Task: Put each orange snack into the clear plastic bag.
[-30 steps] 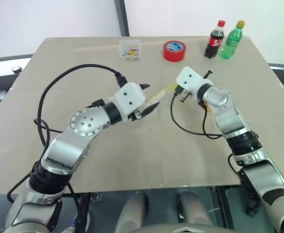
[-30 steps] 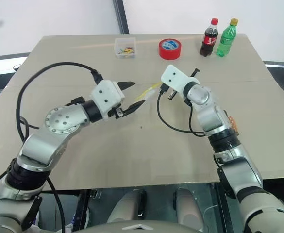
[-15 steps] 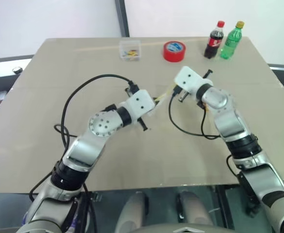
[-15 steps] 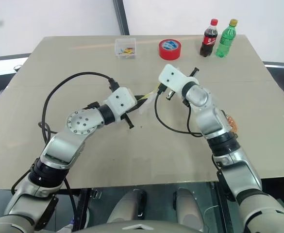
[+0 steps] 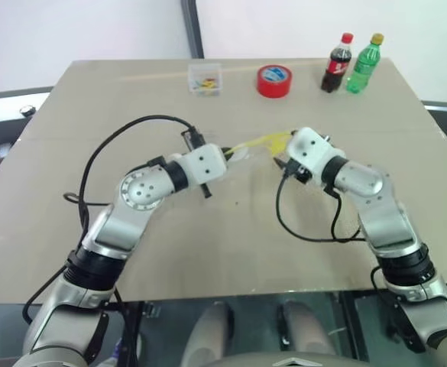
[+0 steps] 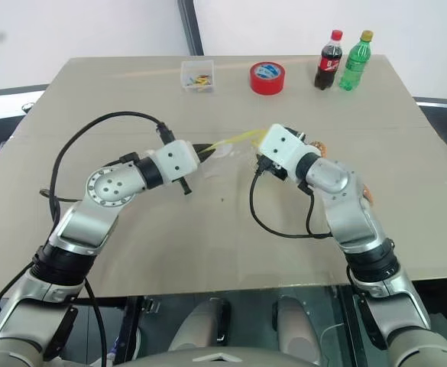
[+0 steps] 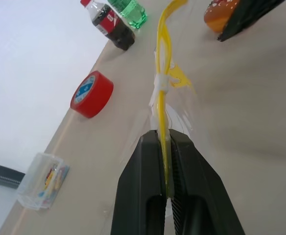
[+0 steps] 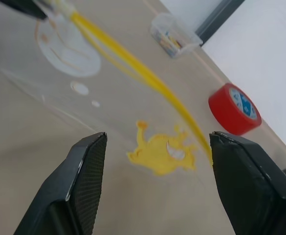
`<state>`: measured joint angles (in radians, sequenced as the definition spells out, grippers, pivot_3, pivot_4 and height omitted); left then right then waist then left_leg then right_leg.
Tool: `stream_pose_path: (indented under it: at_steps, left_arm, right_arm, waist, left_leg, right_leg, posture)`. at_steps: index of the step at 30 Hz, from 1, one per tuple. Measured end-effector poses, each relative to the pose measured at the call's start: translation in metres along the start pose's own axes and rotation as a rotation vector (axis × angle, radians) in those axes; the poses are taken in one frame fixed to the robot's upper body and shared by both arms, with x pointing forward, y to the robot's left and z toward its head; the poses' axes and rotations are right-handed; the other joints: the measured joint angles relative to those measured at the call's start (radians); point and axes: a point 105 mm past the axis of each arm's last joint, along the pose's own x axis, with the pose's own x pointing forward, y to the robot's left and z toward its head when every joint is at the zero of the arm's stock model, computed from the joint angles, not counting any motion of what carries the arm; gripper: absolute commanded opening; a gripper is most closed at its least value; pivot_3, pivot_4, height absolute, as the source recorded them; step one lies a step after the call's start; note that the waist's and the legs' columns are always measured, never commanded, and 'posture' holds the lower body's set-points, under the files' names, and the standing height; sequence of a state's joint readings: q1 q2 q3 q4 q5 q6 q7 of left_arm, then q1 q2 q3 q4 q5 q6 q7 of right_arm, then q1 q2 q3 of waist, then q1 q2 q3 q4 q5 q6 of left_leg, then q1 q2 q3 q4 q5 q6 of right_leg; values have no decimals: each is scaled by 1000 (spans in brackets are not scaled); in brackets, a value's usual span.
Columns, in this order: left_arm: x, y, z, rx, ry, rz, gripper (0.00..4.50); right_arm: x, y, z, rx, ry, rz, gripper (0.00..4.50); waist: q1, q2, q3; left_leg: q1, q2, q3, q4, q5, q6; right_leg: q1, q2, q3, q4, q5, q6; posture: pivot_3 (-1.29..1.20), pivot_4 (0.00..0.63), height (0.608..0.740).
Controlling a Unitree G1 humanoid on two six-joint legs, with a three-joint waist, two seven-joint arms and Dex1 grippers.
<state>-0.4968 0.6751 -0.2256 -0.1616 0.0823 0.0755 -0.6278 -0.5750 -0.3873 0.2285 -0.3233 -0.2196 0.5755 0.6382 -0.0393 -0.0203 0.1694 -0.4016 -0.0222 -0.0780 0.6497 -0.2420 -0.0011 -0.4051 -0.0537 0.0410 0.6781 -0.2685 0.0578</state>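
The scene is evenly and brightly lit, seemingly from overhead. Soft, short shadows are cast on the table [image 5: 231, 252] beneath the arms and cables. A pale sheen is seen along the far edge of the tabletop, upper centre of the head views. Straight table edges are bowed slightly toward the frame borders. In the wrist views, near fingers are rendered sharp, and the background wall is bright white.

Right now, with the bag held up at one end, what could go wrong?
The left pincer pinches only the yellow seal strip of the bag, so it might slip. The right pincer is open and not on the bag, so the mouth may sag shut. A snack lies near the right fingers and may get knocked.
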Motion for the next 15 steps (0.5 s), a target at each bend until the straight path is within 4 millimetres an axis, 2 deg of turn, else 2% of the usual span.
stream_pose_path:
  at_steps: [8,15]
  left_arm:
    - [0,-4,1,37,-9,-14,0]
    - [-1,-11,-2,44,3,-34,0]
  right_arm:
    - [8,-2,23,-34,-60,4,3409]
    - [15,4,24,-13,-63,16,3409]
  waist:
    - [-1,0,0]
    - [0,0,0]
  left_leg:
    - [0,0,0,0,0,0]
    - [0,0,0,0,0,0]
  right_leg:
    - [0,0,0,0,0,0]
    - [0,0,0,0,0,0]
  posture:
    - [0,150,740]
    - [0,150,740]
